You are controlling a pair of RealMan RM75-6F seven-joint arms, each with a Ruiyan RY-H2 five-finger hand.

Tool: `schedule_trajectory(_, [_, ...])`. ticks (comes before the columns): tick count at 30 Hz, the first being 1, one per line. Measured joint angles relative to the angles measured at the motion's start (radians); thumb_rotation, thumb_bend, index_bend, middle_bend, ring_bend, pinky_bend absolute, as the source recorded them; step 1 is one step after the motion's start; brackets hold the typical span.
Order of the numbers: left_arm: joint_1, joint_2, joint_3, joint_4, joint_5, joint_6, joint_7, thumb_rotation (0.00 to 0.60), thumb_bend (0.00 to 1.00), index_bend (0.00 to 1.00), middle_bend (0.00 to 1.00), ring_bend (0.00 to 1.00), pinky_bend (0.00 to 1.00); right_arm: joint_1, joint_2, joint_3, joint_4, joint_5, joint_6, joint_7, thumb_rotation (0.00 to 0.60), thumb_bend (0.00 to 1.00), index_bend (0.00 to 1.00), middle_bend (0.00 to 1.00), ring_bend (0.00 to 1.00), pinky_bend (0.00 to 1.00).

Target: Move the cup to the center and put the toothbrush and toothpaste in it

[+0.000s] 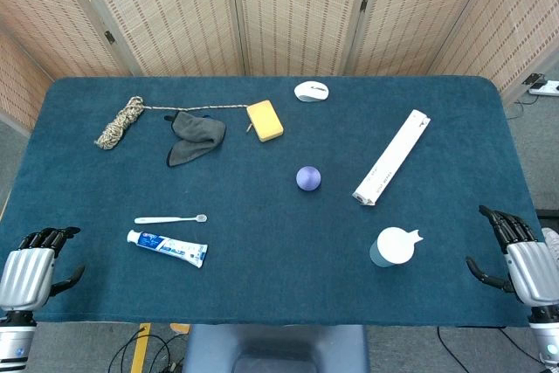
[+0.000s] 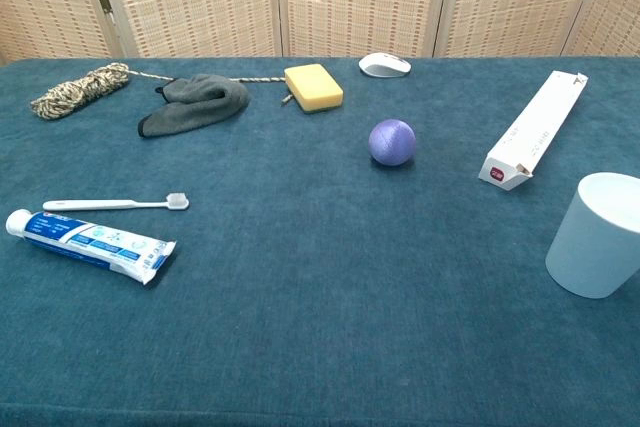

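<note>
Cup point(image 1: 395, 246): I see it upright, near right on the worktop point(image 1: 262, 259).
Toothbrush point(image 1: 170, 219): just beyond toothpaste point(image 1: 166, 248), near left.
Left hand point(image 1: 31, 272), right hand point(image 1: 522, 255): fingers spread, holding nothing.

Head view looks steeply down; chest view low, nearer; both share the table point(image 1: 262, 242) point(image 2: 320, 327).

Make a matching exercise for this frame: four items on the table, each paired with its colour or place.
Items:
1. cup
2. toothbrush
3. ball
4. sponge

Descriptions:
A. yellow, at the far side
B. purple, near the table's middle
C. pale, standing near the right hand
D. white, lying just beyond the toothpaste

Pairs: 1-C, 2-D, 3-B, 4-A
</note>
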Motion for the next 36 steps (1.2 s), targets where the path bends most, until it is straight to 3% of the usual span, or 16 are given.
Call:
schedule_trajectory(13, [0.005, 0.003, 0.002, -0.003, -0.001, 0.006, -0.001, 0.6, 0.31, 0.29, 0.37, 0.27, 0.3, 0.007, 0.011, -0.006, -0.009, -0.024, 0.004, -0.005, 0.6, 0.26, 0.0, 0.18, 0.13, 0.16])
schedule_trajectory(19, [0.004, 0.005, 0.001, -0.006, 0.002, 0.007, -0.007, 0.6, 0.31, 0.29, 0.37, 0.27, 0.3, 0.021, 0.025, -0.02, -0.025, -0.052, -0.017, -0.031, 0.6, 0.1, 0.0, 0.19, 0.14, 0.16])
schedule_trajectory(23, [0.005, 0.006, 0.002, -0.008, 0.007, 0.009, -0.007, 0.6, 0.31, 0.29, 0.37, 0.27, 0.3, 0.046, 0.035, -0.035, -0.046, -0.077, -0.062, -0.063, 0.6, 0.0, 0.0, 0.16, 0.13, 0.16])
schedule_trajectory(36, [0.014, 0.009, 0.007, -0.006, 0.003, 0.014, -0.009, 0.6, 0.31, 0.29, 0.37, 0.27, 0.3, 0.202, 0.019, -0.041, -0.097, -0.106, -0.296, -0.175, 0.6, 0.02, 0.0, 0.11, 0.09, 0.16])
